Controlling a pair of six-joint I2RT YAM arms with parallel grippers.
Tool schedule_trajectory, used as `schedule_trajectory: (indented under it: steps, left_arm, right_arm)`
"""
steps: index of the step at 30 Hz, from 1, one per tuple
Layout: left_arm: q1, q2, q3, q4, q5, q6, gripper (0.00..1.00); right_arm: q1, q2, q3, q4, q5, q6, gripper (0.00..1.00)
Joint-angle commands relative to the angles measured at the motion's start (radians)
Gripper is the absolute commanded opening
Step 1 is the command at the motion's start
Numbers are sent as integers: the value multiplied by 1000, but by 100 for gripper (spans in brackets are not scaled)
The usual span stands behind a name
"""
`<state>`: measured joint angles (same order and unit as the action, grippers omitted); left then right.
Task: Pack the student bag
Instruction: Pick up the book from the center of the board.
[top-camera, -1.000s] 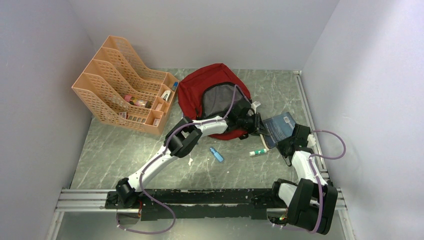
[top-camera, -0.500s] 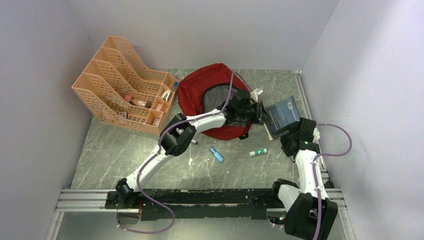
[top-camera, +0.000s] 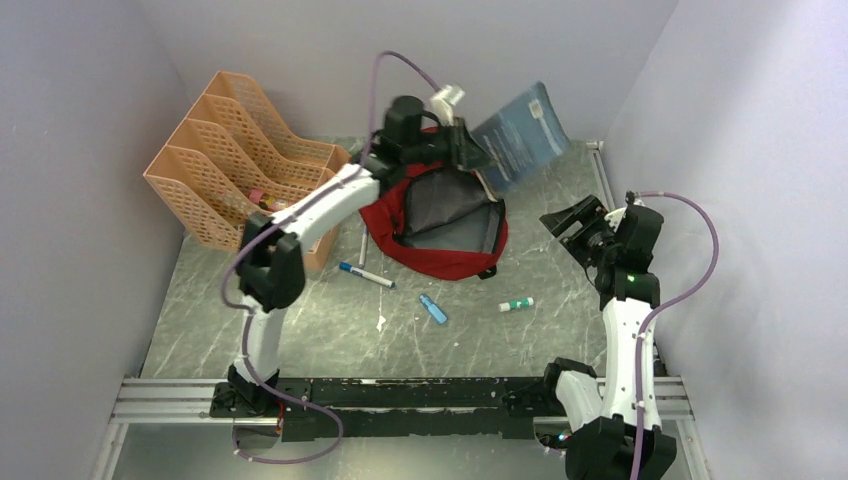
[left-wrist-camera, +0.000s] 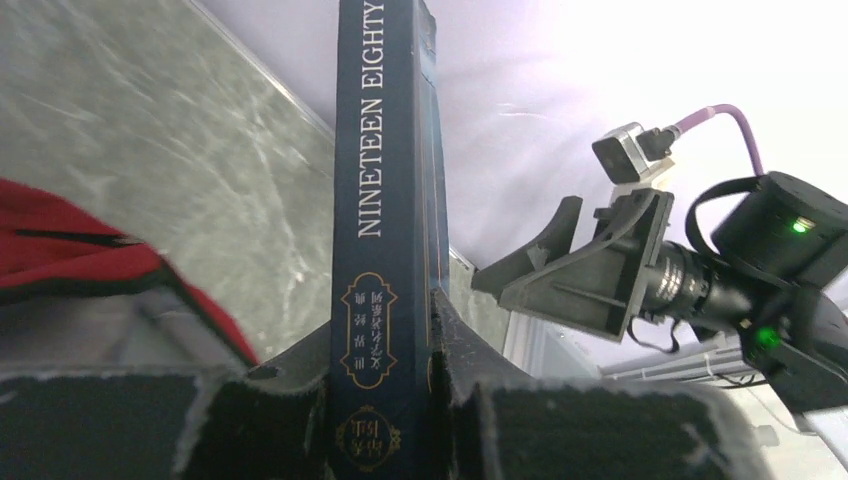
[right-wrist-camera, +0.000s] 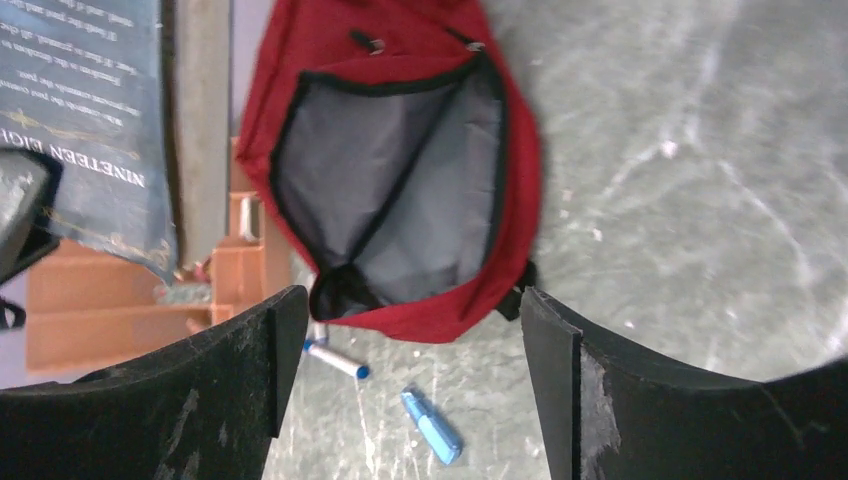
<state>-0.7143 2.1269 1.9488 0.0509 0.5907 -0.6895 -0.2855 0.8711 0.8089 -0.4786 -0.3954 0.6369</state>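
Note:
The student bag (top-camera: 440, 255) is a dark-red backpack lying at mid-table, its mouth gaping and its grey lining (right-wrist-camera: 400, 190) showing. High over the bag's far right side, my left gripper (top-camera: 478, 158) is shut on the lower spine of a dark-blue book (top-camera: 520, 130), titled "NINETEEN EIGHTY" (left-wrist-camera: 385, 200). The book is held tilted between the left gripper (left-wrist-camera: 385, 400) jaws. To the right of the bag, my right gripper (top-camera: 572, 222) hangs raised and open with nothing in it. In its own view the right gripper (right-wrist-camera: 400, 370) looks down at the bag.
An orange file organizer (top-camera: 240, 180) stands at the back left. Loose on the table in front of the bag lie a blue-capped white marker (top-camera: 365, 275), a small blue pen (top-camera: 432, 308) and a green-and-white glue stick (top-camera: 516, 304). Walls close in on three sides.
The right gripper opened, let go of the book and drew back upward. The left arm swung the book up from the table beside the bag to high above it.

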Motion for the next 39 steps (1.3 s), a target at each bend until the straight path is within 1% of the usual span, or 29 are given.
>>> schedule_trajectory:
  steps: [1, 4, 6, 8, 11, 15, 16, 18, 21, 24, 27, 30, 32, 35, 39]
  left_arm:
    - [133, -191, -137, 1, 136, 143, 5]
    - [226, -305, -264, -18, 179, 207, 5]
    - [262, -387, -327, -77, 156, 286, 5]
    - [265, -451, -366, -156, 128, 368, 5]
    - [265, -525, -432, -202, 152, 432, 5]
    - [265, -628, -540, -262, 201, 510, 5]
    - [265, -654, -563, -276, 217, 530, 5]
    - [264, -712, -597, -296, 254, 572, 5]
    - [262, -779, -641, -280, 292, 604, 5]
    - [263, -786, -644, -264, 347, 615, 5]
    - [258, -773, -642, -222, 421, 595, 5]
    - [243, -761, -638, -210, 466, 597, 5]
    - [230, -756, -633, -212, 480, 604, 5]
    - [210, -743, -611, -231, 503, 630, 5]
    - [183, -729, -573, -284, 551, 694, 5]
  right_arm:
    - [6, 2, -13, 201, -263, -41, 83]
    - [20, 43, 7, 291, -317, -28, 86]
    - [51, 78, 40, 349, -332, -36, 87]
    - [100, 112, 87, 397, -326, -66, 89]
    - [177, 159, 174, 449, -304, -147, 93]
    - [226, 247, 265, 570, -419, -192, 100]
    - [235, 270, 282, 588, -449, -202, 100]
    - [259, 314, 312, 601, -512, -241, 100]
    - [277, 344, 339, 604, -584, -296, 100]
    - [279, 377, 351, 611, -712, -315, 100]
    - [331, 398, 346, 637, -800, -305, 100]
    - [373, 401, 345, 595, -821, -349, 100]
    - [389, 399, 336, 598, -836, -347, 99]
    - [415, 410, 319, 637, -873, -307, 96]
    - [441, 422, 309, 596, -872, -333, 89]
